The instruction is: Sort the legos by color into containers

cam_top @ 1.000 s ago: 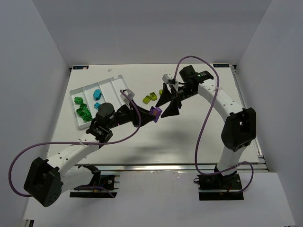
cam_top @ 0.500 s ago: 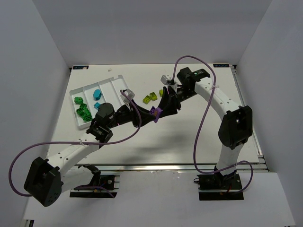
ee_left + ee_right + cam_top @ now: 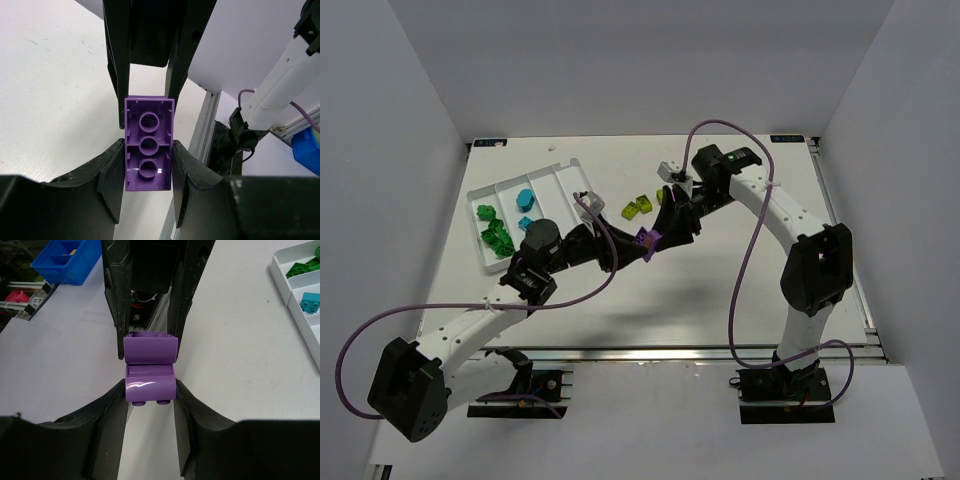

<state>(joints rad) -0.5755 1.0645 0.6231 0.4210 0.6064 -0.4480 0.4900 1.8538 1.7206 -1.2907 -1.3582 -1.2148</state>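
Observation:
A purple brick (image 3: 643, 238), bigger than the small legos, hangs above the table's middle between both grippers. My left gripper (image 3: 634, 244) is shut on one end (image 3: 148, 150). My right gripper (image 3: 656, 233) is shut on the other end (image 3: 150, 385). In the right wrist view a seam crosses the brick's middle. Each wrist view shows the other gripper's fingers (image 3: 118, 60) on the far end. The white tray (image 3: 558, 178) at the back left holds dark green bricks (image 3: 496, 234) and cyan bricks (image 3: 525, 197). Yellow-green bricks (image 3: 638, 207) lie on the table.
The tray's corner (image 3: 281, 271) shows at the right wrist view's top right, with green (image 3: 300, 267) and cyan (image 3: 311, 301) bricks in separate compartments. A blue bin (image 3: 70, 252) stands off the table. White walls enclose the table on three sides.
My right gripper has moved left to the purple brick held by my left gripper and closed from wide open onto its far end. The left arm has barely moved.

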